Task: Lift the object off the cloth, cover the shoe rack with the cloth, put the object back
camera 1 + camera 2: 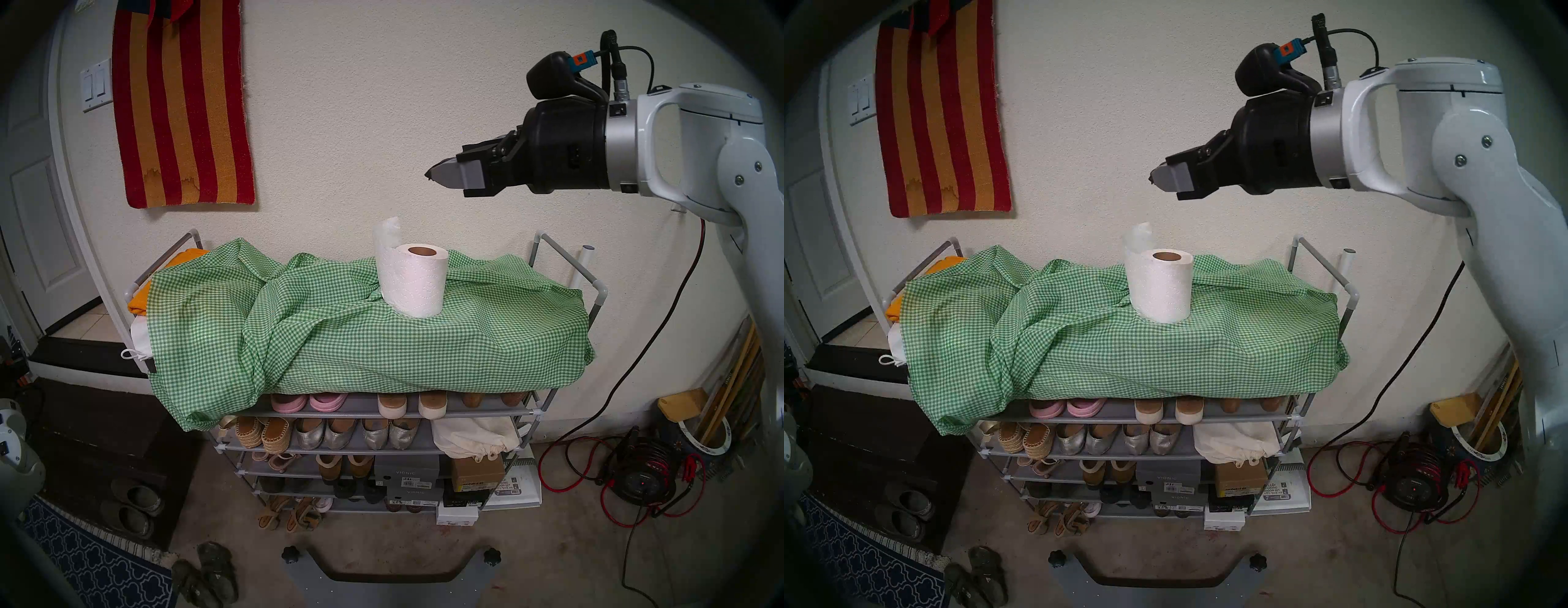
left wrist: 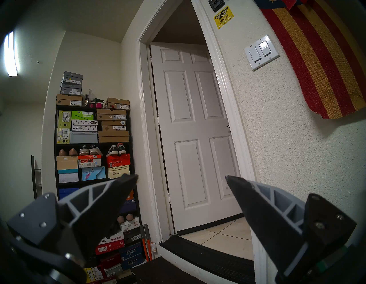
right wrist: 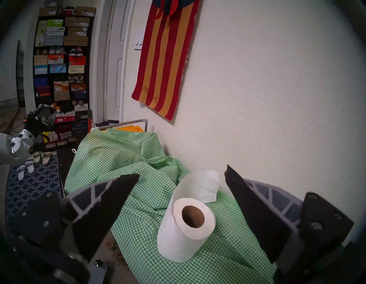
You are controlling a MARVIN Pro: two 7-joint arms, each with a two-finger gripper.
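I see the paper roll [image 1: 413,280] standing upright on the green gingham cloth [image 1: 339,335] bunched over the shoe rack's [image 1: 594,297] top, near its middle. My right gripper [image 3: 182,172] hangs above it, fingers spread and empty; left gripper [image 2: 182,178] fingers spread toward a white door [image 2: 198,129]. A striped rug [image 1: 182,106] hangs on the wall.

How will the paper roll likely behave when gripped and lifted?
The paper roll stands on end on rumpled cloth, so a nudge could tip it. It is probably light and squashy. Its loose sheet will likely flap.

paper roll [image 1: 412,280] upright on cloth [image 1: 339,339], cloth over shoe rack [image 1: 479,412]
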